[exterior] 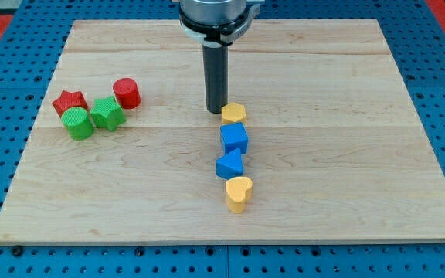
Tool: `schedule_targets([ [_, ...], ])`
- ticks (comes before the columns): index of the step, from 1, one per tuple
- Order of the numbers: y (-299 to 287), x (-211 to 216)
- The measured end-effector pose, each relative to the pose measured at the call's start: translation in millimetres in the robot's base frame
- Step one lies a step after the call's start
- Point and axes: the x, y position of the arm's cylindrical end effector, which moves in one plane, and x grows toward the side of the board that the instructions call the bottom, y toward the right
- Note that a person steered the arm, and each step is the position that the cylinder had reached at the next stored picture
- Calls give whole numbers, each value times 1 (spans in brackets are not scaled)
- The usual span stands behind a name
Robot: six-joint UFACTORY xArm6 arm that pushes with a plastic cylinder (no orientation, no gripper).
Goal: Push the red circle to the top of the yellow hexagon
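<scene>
The red circle (127, 93) stands at the view's left, at the upper right of a small cluster of blocks. The yellow hexagon (233, 113) sits near the board's middle, at the head of a column of blocks. My tip (215, 111) rests on the board just left of the yellow hexagon, close to or touching its upper left edge. The tip is far to the right of the red circle.
A red star (69, 102), a green circle (77, 123) and a green star (107, 113) crowd beside the red circle. Below the hexagon lie a blue cube (235, 139), a blue triangle (229, 164) and a yellow heart (238, 193). The wooden board (361, 154) lies on a blue pegboard.
</scene>
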Motion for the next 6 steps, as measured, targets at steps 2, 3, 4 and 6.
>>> schedule_targets([
  [2, -85, -71],
  [3, -142, -111],
  [4, -211, -98],
  [6, -186, -28],
])
